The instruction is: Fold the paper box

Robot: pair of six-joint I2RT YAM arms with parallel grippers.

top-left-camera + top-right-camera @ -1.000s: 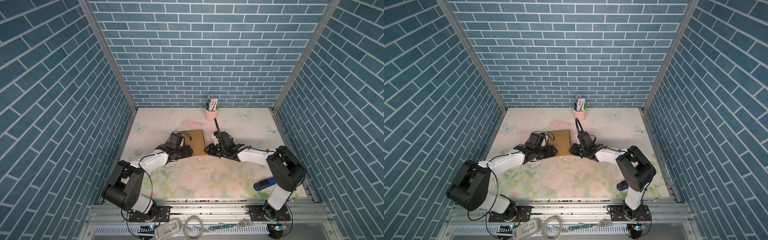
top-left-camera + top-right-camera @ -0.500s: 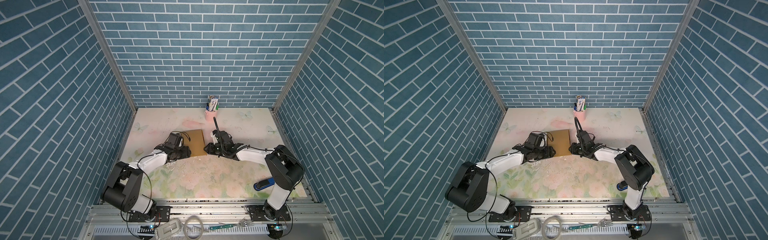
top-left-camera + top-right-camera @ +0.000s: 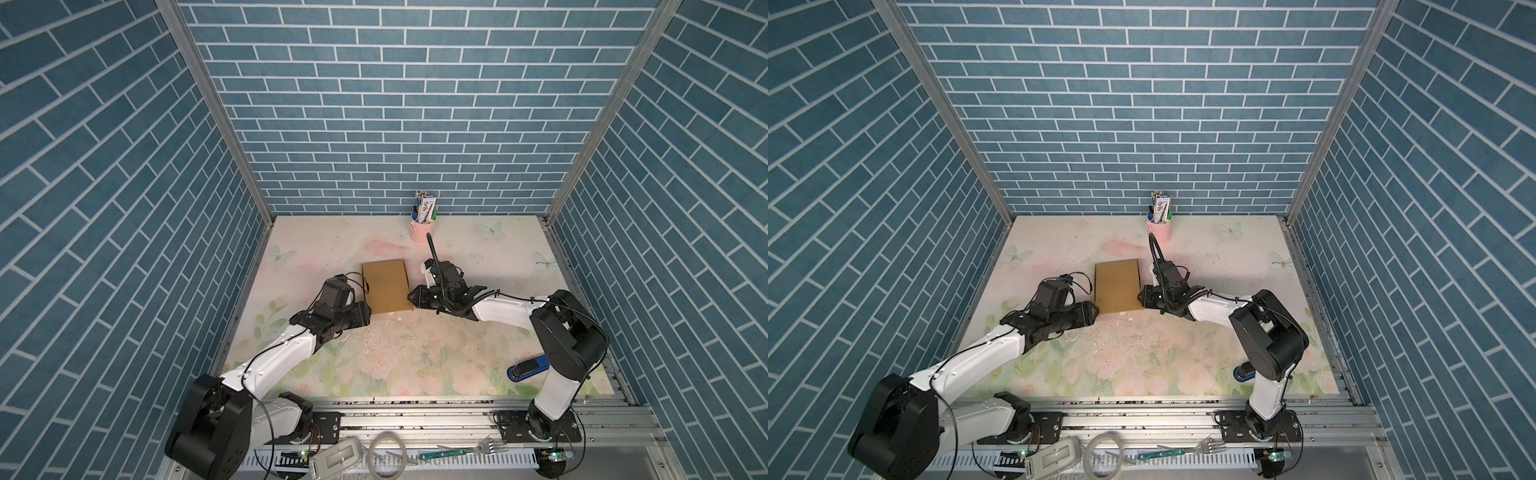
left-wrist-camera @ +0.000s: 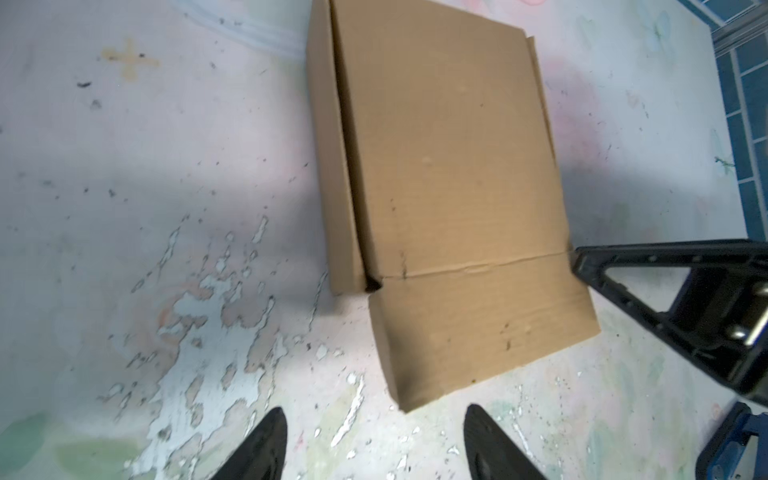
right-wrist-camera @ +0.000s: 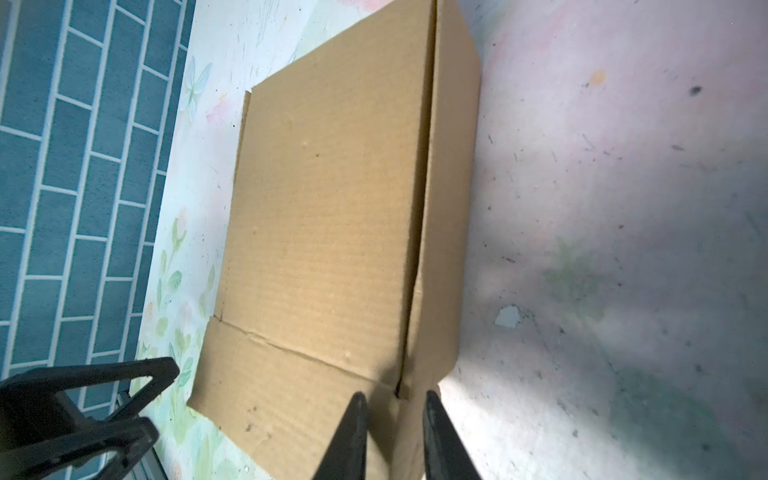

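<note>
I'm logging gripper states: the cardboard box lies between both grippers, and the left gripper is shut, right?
No: the left gripper is open, its jaws apart, short of the paper box, as the left wrist view shows. The rest holds.

Blue brick walls [image 3: 124,174] enclose three sides. A worn floral mat [image 3: 457,365] lies beneath, a pink cup [image 3: 422,231] at the back wall [image 3: 395,104].

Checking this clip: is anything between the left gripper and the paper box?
Nothing visible. In the left wrist view, only bare table lies between the open left gripper and the nearest corner of the paper box, which it is not touching.
</note>
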